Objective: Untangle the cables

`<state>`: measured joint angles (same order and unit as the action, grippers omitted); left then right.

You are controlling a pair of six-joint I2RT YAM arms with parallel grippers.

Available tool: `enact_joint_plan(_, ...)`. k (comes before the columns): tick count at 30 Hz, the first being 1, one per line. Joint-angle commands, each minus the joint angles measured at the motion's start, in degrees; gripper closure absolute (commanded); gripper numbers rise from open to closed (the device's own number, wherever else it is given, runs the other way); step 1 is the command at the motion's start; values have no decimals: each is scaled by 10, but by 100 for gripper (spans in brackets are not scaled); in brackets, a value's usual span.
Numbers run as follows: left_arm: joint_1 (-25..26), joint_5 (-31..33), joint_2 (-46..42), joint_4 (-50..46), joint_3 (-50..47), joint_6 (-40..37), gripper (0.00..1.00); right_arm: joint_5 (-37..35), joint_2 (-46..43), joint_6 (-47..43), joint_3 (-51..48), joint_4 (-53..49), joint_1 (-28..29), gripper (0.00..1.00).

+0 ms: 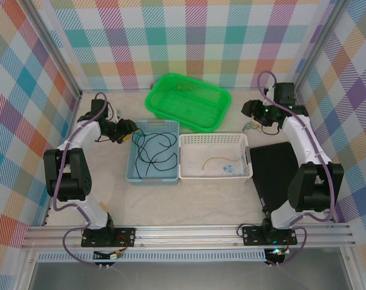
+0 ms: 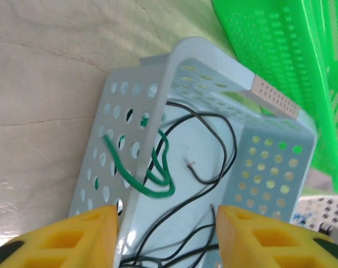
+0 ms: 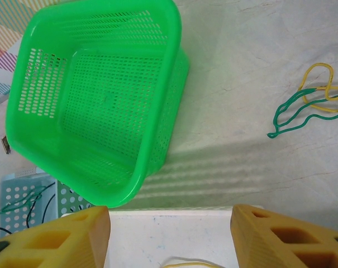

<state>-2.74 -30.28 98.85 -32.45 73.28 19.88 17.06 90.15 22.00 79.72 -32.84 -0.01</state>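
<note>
a black cable (image 2: pixel 234 148) is coiled inside the blue basket (image 2: pixel 174 72), and a green cable (image 2: pixel 156 193) is draped over one wall of it. a short yellow cable (image 1: pixel 214 160) is seen in the white basket (image 1: pixel 214 140), and a green and yellow tangle (image 3: pixel 317 101) is seen on the table (image 3: pixel 241 56) beside the green basket (image 3: pixel 101 100). the left gripper (image 2: pixel 166 237) is held at the blue basket with jaws apart, and the right gripper (image 3: pixel 169 234) is likewise spread, clamped on nothing.

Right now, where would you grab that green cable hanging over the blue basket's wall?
Probably where the green cable crosses the rim of the blue basket, coming from above with jaws astride it. There it arches over the edge, apart from the black cable lying inside.
</note>
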Motion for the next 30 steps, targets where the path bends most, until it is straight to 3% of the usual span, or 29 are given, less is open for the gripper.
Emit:
enact_joint_plan(1,5,20,-5,-62,45,-59,44,12,-14,-5,21,-12,2,41)
enact_joint_plan(6,4,74,-15,-92,60,-92,38,14,-14,-4,22,-16,3,41)
enact_joint_plan(12,-7,152,-26,-104,66,-191,40,22,-14,-15,28,-25,3,42)
enact_joint_plan(15,-34,100,-46,-77,51,-266,42,42,-14,-33,33,-32,3,43)
enact_joint_plan(18,-68,-1,-57,-40,22,-361,47,76,-13,-54,26,-27,3,44)
enact_joint_plan(24,-88,-157,-25,-16,-17,-640,41,136,-5,-88,24,-10,3,44)
enact_joint_plan(28,-103,-173,63,-117,48,-798,42,152,0,-102,36,-23,2,44)
enact_joint_plan(30,-103,-151,86,-103,51,-825,43,154,1,-105,36,-26,3,44)
